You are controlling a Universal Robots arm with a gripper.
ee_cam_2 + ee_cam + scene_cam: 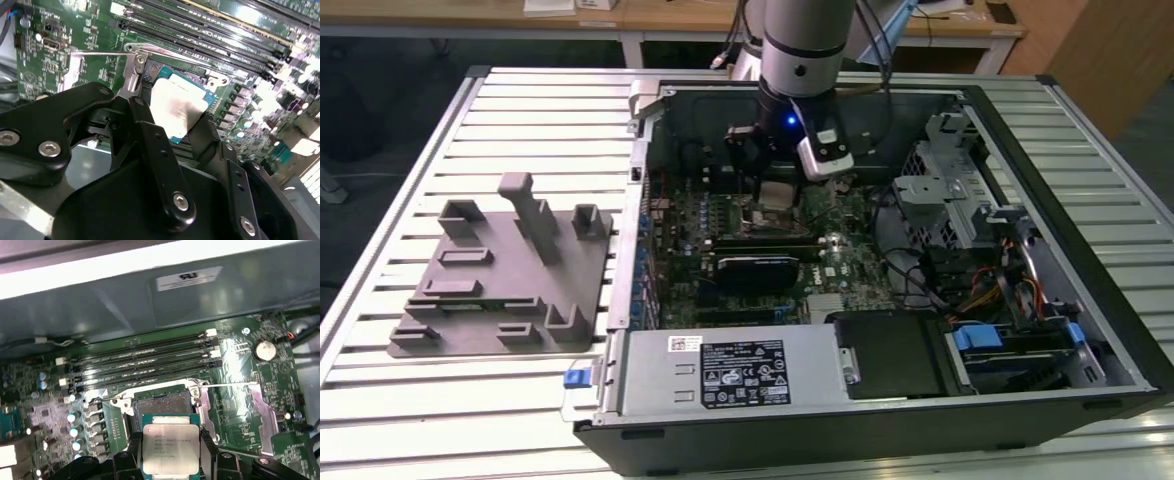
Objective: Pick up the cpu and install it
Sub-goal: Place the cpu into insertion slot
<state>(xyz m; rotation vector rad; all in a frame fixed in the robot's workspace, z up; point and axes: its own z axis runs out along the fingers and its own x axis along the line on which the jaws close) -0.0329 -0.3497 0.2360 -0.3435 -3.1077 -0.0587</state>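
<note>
While near socket [162, 404] — cpu [170, 444] in hand [171, 460]

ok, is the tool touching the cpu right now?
Touching. In the first wrist view the tool grips the cpu, its black fingers pressed against both side edges with no gap visible.

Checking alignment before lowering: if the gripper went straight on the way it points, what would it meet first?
Probably the open socket on the motherboard, met by the cpu that the gripper holds; depth is unclear.
</note>
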